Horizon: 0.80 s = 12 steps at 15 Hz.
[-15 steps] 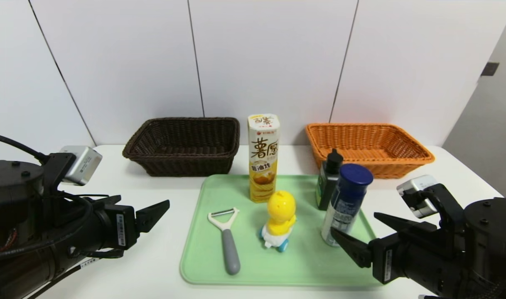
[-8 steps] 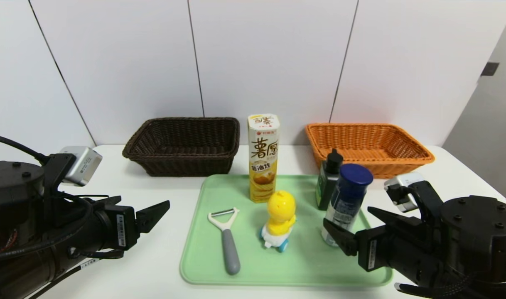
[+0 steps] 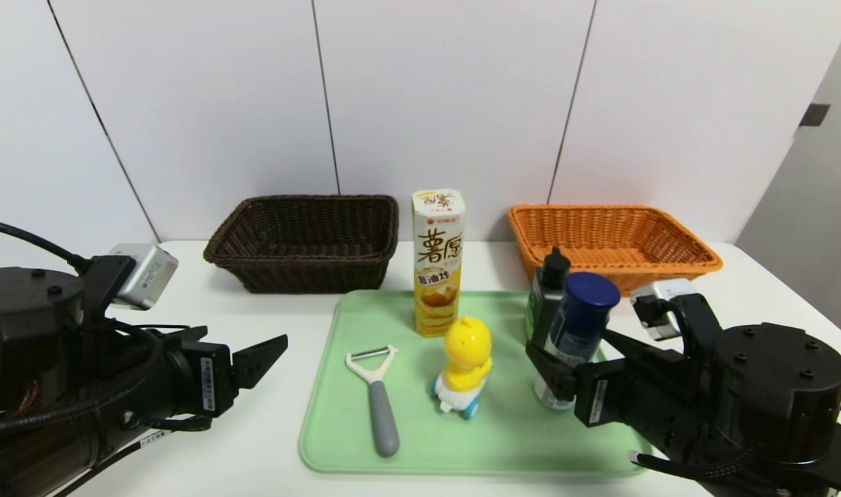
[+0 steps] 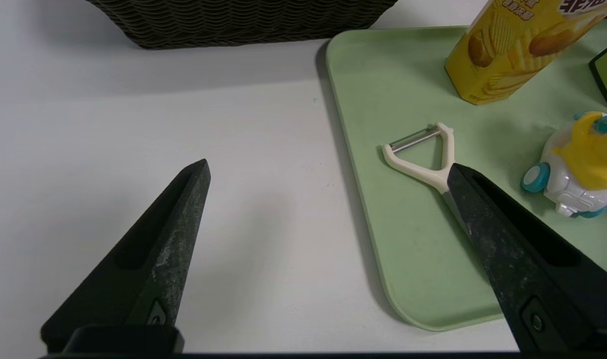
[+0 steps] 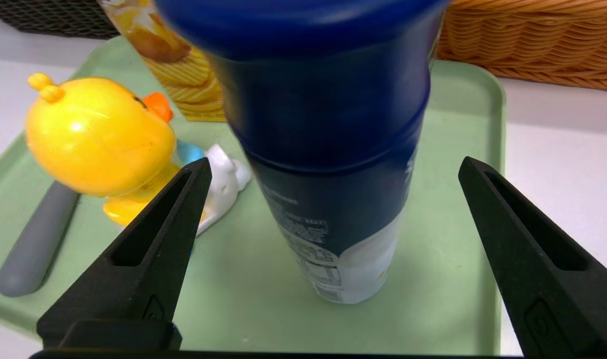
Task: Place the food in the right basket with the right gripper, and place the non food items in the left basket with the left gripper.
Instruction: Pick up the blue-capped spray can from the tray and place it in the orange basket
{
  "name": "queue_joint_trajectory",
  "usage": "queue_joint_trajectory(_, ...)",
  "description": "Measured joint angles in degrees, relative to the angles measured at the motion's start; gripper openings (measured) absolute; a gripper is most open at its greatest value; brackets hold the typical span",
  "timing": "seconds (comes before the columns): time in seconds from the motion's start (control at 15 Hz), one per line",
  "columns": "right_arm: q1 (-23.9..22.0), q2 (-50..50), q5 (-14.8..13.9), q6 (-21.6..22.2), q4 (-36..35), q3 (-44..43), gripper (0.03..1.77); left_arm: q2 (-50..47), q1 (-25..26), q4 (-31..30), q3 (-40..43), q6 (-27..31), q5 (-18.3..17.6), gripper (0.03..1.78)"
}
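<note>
On the green tray (image 3: 503, 442) stand a yellow chips box (image 3: 438, 262), a yellow duck toy (image 3: 465, 359), a dark bottle with a black cap (image 3: 546, 290) and a blue-capped bottle (image 3: 579, 310). A grey-handled peeler (image 3: 375, 386) lies flat there. My right gripper (image 3: 569, 345) is open, its fingers on either side of the blue-capped bottle (image 5: 328, 124) without touching it. Over the bare table left of the tray, my left gripper (image 3: 244, 338) is open and empty. In its wrist view the peeler (image 4: 423, 159) lies just beyond one fingertip.
The dark brown basket (image 3: 303, 238) sits at the back left and the orange basket (image 3: 614, 241) at the back right, both against the wall. The white table (image 3: 255, 442) stretches around the tray. The duck toy (image 5: 99, 134) stands close beside the right gripper's inner finger.
My right gripper has moved forward and leftward, so its open fingers now flank the blue-capped bottle. The left arm has barely moved. Nothing on the tray has moved.
</note>
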Motion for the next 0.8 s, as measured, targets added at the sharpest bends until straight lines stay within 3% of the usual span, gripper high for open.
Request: queue_joint_trajectory(0.8, -0.11, 1.33, -1.21, -0.05, -0.1, -0.34, 1.71, 0.46, -0.28, 0.02, 0.13, -0.02, 0.0, 1.69)
